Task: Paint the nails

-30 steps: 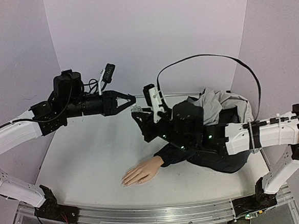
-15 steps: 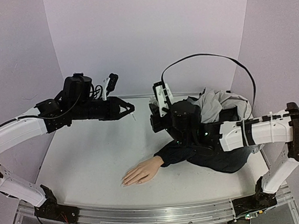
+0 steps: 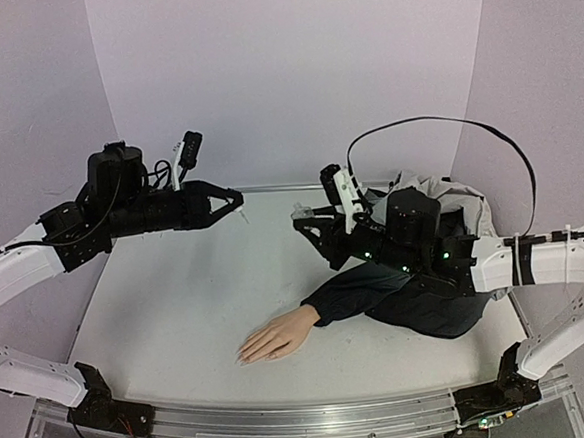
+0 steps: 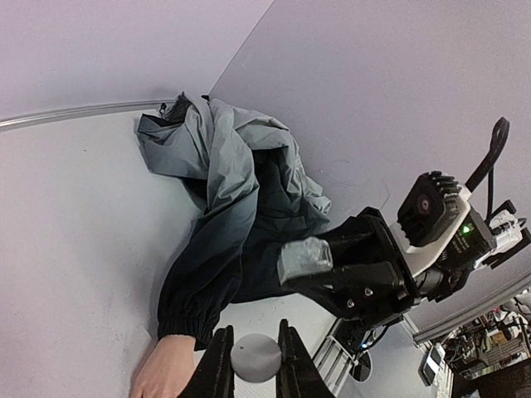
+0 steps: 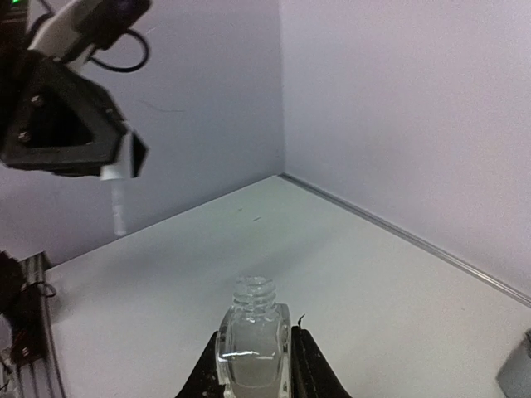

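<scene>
The mannequin hand [image 3: 275, 337] lies on the table [image 3: 167, 288] front of centre, its sleeve [image 3: 347, 295] running right into the jacket heap [image 3: 426, 195] at right rear. Above the rear, my left gripper [image 3: 239, 203], with the brush cap [image 4: 255, 356] in it, faces my right gripper [image 3: 298, 218], with the bottle [image 5: 253, 332] in it.

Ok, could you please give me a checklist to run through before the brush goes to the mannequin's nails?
1. Brush cap clamped in the left gripper: ok.
2. Glass bottle uncapped and clamped in the right gripper: ok.
3. Mannequin hand lying flat on the table, uncovered: ok.
4. Brush above the nails: not ok; it hangs well behind the hand.
5. Polish on the brush tip: cannot tell.
6. Nails already painted: cannot tell, too small.
</scene>
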